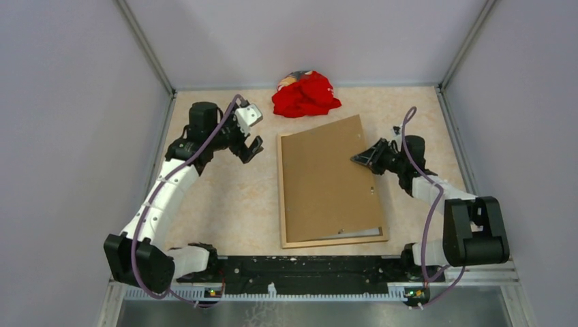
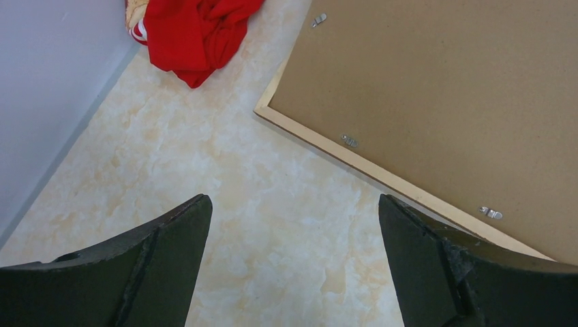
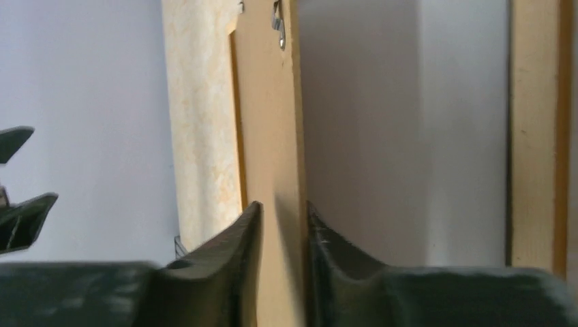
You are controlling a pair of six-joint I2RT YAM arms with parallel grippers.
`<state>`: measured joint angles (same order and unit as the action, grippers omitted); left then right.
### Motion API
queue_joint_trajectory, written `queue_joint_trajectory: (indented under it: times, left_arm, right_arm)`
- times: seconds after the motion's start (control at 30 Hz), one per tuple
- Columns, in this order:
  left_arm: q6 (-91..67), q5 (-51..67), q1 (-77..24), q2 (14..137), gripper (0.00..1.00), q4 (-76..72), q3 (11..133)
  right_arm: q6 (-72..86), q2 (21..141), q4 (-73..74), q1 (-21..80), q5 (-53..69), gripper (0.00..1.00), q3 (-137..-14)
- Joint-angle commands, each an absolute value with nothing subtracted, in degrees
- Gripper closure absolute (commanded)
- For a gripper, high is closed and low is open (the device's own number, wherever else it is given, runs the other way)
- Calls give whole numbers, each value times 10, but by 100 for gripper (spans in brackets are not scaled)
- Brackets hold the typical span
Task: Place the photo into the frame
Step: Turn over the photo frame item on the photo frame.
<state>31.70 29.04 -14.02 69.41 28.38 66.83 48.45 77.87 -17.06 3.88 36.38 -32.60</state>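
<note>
The frame (image 1: 281,204) of light wooden strips lies flat in the middle of the table. The plain brown board (image 1: 327,177) lies over it, its right edge raised. My right gripper (image 1: 356,159) is shut on that right edge; in the right wrist view the board (image 3: 269,122) runs between the fingers of the gripper (image 3: 283,211). Under the board a plain white sheet (image 3: 382,136) shows, seemingly the photo's reverse, with a frame strip (image 3: 531,136) beyond. My left gripper (image 1: 249,146) is open and empty, left of the frame's far corner (image 2: 382,174).
A crumpled red cloth (image 1: 305,94) lies at the back of the table, near the frame's far edge; it also shows in the left wrist view (image 2: 194,30). Small metal clips (image 2: 349,141) sit along the board's edge. Grey walls enclose the table on three sides.
</note>
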Motion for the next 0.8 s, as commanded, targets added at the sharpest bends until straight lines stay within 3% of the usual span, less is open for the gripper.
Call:
queue_joint_trajectory:
  times: [0.0,0.2,0.3,0.5,0.77]
  left_arm:
    - [326,282,-141,704,1,295,658]
    - [328,282,-141,702,1,290,646]
    - [328,284,-141,703,2,292,646]
    - [328,285,-141,699,2,294,646]
    - [306,270,-141,709,2,296,649]
  right_arm:
    - [445,784,-129,57,303,62,-350]
    - [354,780,29,82,228,30,-428]
    - [315,786,108,93,187,10,-468]
    - [289,793,159,108,146,2,-499]
    - [265,789,224,122,75,1,-553]
